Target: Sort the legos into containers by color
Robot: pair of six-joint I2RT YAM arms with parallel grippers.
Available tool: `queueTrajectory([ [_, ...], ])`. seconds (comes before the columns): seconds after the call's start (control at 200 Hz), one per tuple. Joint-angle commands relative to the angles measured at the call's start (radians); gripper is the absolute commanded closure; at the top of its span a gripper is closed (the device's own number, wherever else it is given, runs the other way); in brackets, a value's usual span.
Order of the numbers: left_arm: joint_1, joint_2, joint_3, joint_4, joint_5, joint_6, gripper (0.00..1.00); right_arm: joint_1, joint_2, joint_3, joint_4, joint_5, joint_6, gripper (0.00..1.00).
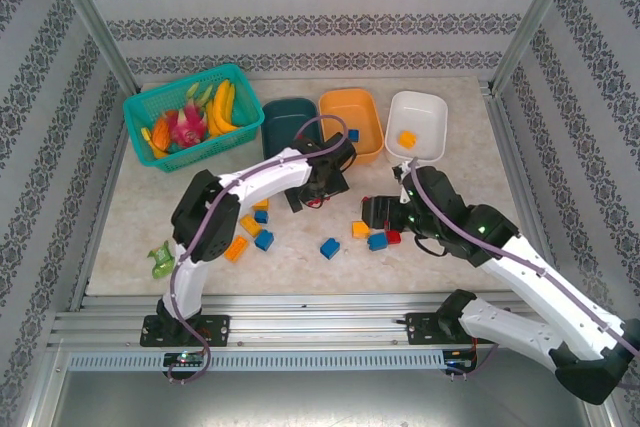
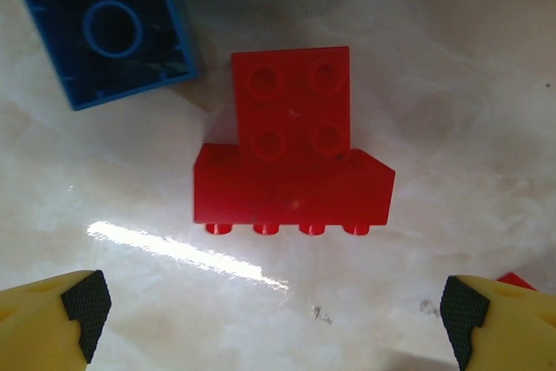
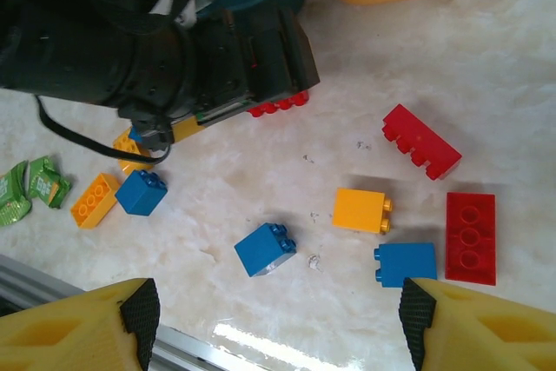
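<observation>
While the left gripper (image 2: 274, 323) hung low over the table with its yellow fingers spread wide and nothing between them, two red legos (image 2: 293, 154) lay touching each other straight ahead of the gap. An upturned blue lego (image 2: 109, 32) sat further ahead, off to one side. The right gripper (image 3: 278, 319) was also spread wide and empty. Just ahead of it lay a blue brick (image 3: 265, 249), with an orange-yellow brick (image 3: 362, 211), a second blue brick (image 3: 406, 263) and two red bricks (image 3: 470, 238) nearer its right finger. Beyond both grippers stood the dark teal tub (image 1: 289, 119), the orange tub (image 1: 365, 107) holding a blue piece, and the white tub (image 1: 425, 112) holding an orange-yellow one
</observation>
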State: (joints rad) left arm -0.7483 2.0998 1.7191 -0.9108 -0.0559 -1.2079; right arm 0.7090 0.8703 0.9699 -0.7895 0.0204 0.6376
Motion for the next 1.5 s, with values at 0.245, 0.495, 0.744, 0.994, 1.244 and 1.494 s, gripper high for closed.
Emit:
queueTrajectory([
  [0.245,-0.012,0.137,0.148,-0.11,-0.091,0.022,0.0,-0.037,-0.059,-0.044,-0.019,-0.005,0.025,0.23],
  [0.495,-0.001,0.179,0.161,-0.067,-0.103,0.101,0.07,-0.063,-0.058,-0.033,-0.024,-0.021,0.022,0.23],
  [0.744,0.006,0.191,0.16,-0.053,-0.119,0.139,0.18,-0.083,-0.053,-0.037,-0.018,-0.039,0.024,0.23],
  [0.994,0.005,0.15,0.104,-0.015,-0.116,0.128,0.34,-0.09,-0.04,-0.032,-0.008,-0.041,0.024,0.23],
  [1.244,-0.003,0.067,0.05,-0.01,-0.1,0.125,0.43,-0.094,-0.032,-0.023,-0.002,-0.04,0.025,0.23],
  [1.494,-0.02,-0.087,0.069,-0.088,-0.076,0.137,0.44,-0.097,-0.034,0.033,-0.016,-0.021,0.004,0.23],
])
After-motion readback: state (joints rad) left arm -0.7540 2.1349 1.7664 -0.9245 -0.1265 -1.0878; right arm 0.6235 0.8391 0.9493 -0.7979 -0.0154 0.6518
